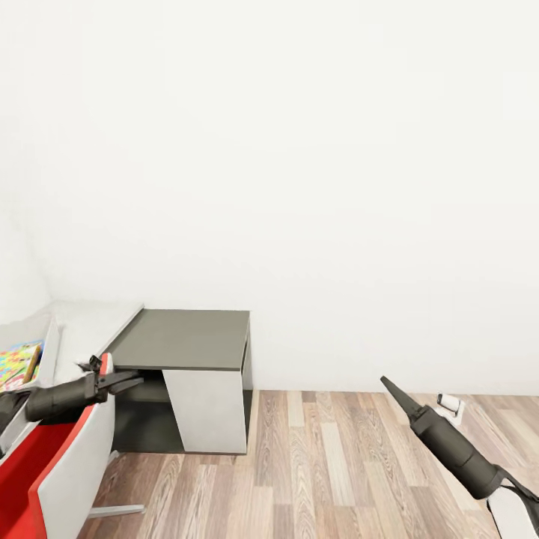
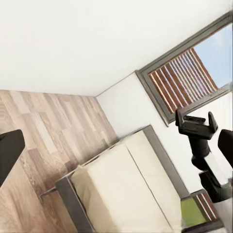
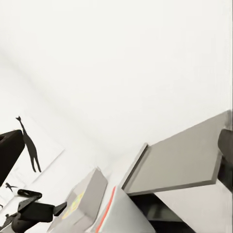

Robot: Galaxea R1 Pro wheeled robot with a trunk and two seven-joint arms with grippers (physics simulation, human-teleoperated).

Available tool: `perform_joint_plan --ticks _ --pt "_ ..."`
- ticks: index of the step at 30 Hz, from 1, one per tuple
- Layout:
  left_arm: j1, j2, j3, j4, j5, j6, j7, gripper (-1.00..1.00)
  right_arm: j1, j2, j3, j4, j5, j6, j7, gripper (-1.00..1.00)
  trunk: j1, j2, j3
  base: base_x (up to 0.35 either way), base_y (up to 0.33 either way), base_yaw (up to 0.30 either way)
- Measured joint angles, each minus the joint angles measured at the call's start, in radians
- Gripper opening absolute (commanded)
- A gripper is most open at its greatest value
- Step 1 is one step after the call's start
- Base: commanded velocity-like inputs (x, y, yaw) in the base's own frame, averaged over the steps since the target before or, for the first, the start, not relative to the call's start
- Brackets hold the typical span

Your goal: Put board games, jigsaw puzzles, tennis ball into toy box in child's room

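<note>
Toy box (image 1: 46, 352): light grey tray, low sloping walls, no lid; sits on the pale part of the bench at far left of the head view, cut by the frame edge. Long axis cannot be told.
Jigsaw puzzle (image 1: 19, 363): thin flat sheet of red, yellow, blue and green interlocking pieces, lying inside the toy box.
Bench (image 1: 183, 338): matte dark grey lower slab, rectangular, long side running along the wall; joined to a pale grey-white top (image 1: 90, 326) at its left. White angled support panel under the dark slab.
Chair (image 1: 71, 464): red seat face, white shell, in front of the bench.
Left fingers (image 1: 120, 382): dark, slim, wide apart with nothing between them; they point toward the dark slab's front edge.
Right fingers (image 1: 392, 391): dark, tapering, spread wide open, empty; over the floor, well apart from the bench.
Floor (image 1: 329, 464): wood planks, mixed brown and grey grain.
Bed (image 2: 126, 189): plain beige mattress, grey frame, seen from the left wrist camera, beside a dark-framed window (image 2: 189, 77).
Wall poster (image 3: 30, 145): black figure silhouette on white.
</note>
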Motion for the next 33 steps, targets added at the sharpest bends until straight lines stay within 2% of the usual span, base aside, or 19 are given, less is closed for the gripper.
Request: perform_joint_plan --ticks 3,4,5,6,7,10,13,15,16,19,21,22,24,25,27,28,31,32,33 --pt "-0.003 -0.04 -0.034 -0.008 -0.007 0.0 0.0 1.0 0.0 0.001 0.001 0.017 0.012 -0.01 -0.045 1.0 0.0 0.0 0.0 0.0 0.0 0.0" --pt "-0.005 -0.067 -0.046 -0.011 -0.011 0.001 0.046 1.0 -0.001 -0.001 0.001 0.031 0.016 -0.014 -0.069 1.0 0.0 0.0 0.0 0.0 0.0 0.0" --pt "-0.005 -0.08 -0.05 -0.012 -0.013 0.002 0.093 1.0 -0.003 -0.002 0.002 0.039 0.018 -0.015 -0.085 1.0 0.0 0.0 0.0 0.0 0.0 0.0" --pt "-0.006 -0.085 -0.051 -0.012 -0.013 0.002 0.12 1.0 -0.003 -0.002 0.002 0.041 0.02 -0.015 -0.093 1.0 0.0 0.0 0.0 0.0 0.0 0.0" --pt "-0.007 -0.092 -0.053 -0.013 -0.014 0.004 0.172 1.0 -0.004 -0.002 0.006 0.045 0.025 -0.016 -0.114 1.0 0.0 0.0 0.0 0.0 0.0 0.0" --pt "-0.007 -0.099 -0.054 -0.013 -0.013 0.006 0.247 1.0 -0.005 -0.003 0.014 0.049 0.045 -0.017 -0.157 1.0 0.0 0.0 0.0 0.0 0.0 0.0" --pt "-0.008 -0.122 -0.055 -0.013 -0.014 0.009 0.345 1.0 -0.007 0.001 0.036 0.052 0.095 -0.023 -0.249 1.0 0.0 0.0 0.0 0.0 0.0 0.0" --pt "-0.008 -0.135 -0.055 -0.013 -0.014 0.009 0.381 1.0 -0.008 0.004 0.049 0.053 0.114 -0.035 -0.286 1.0 0.0 0.0 0.0 0.0 0.0 0.0" --pt "-0.008 -0.147 -0.056 -0.01 -0.015 0.01 0.424 1.0 -0.009 0.008 0.069 0.061 0.129 -0.059 -0.32 1.0 0.0 0.0 0.0 0.0 0.0 0.0" --pt "-0.008 -0.163 -0.057 -0.006 -0.015 0.01 0.493 1.0 -0.01 0.015 0.103 0.08 0.143 -0.099 -0.362 1.0 0.0 0.0 0.0 0.0 0.0 0.0" --pt "-0.008 -0.18 -0.058 -0.003 -0.014 0.007 0.582 1.0 -0.017 0.019 0.144 0.112 0.151 -0.14 -0.398 1.0 0.0 0.0 0.0 0.0 0.0 0.0" --pt "-0.008 -0.194 -0.058 -0.002 -0.014 0.005 0.649 1.0 -0.026 0.021 0.171 0.145 0.154 -0.162 -0.422 1.0 0.0 0.0 0.0 0.0 0.0 0.0" --pt "-0.008 -0.208 -0.058 0.0 -0.013 0.004 0.719 1.0 -0.043 0.023 0.196 0.198 0.156 -0.182 -0.446 1.0 0.0 0.0 0.0 0.0 0.0 0.0" --pt "-0.008 -0.222 -0.059 0.005 -0.013 0.0 0.785 1.0 -0.071 0.024 0.215 0.273 0.158 -0.205 -0.467 1.0 0.0 0.0 0.0 0.0 0.0 0.0" --pt "-0.008 -0.235 -0.059 0.017 -0.012 -0.006 0.848 1.0 -0.11 0.025 0.23 0.377 0.159 -0.234 -0.484 1.0 0.0 0.0 0.0 0.0 0.0 0.0" --pt "-0.008 -0.247 -0.059 0.036 -0.013 -0.017 0.902 1.0 -0.153 0.029 0.243 0.499 0.16 -0.27 -0.496 1.0 0.0 0.0 0.0 0.0 0.0 0.0" --pt "-0.008 -0.263 -0.06 0.075 -0.014 -0.049 0.973 1.0 -0.222 0.039 0.261 0.715 0.163 -0.33 -0.506 1.0 0.0 0.0 0.0 0.0 0.0 0.0" --pt "-0.008 -0.274 -0.06 0.11 -0.016 -0.082 1.012 1.0 -0.262 0.045 0.271 0.843 0.165 -0.364 -0.51 1.0 0.0 0.0 0.0 0.0 0.0 0.0" --pt "-0.008 -0.28 -0.061 0.132 -0.016 -0.103 1.033 1.0 -0.28 0.048 0.276 0.909 0.164 -0.379 -0.511 1.0 0.0 0.0 0.0 0.0 0.0 0.0"
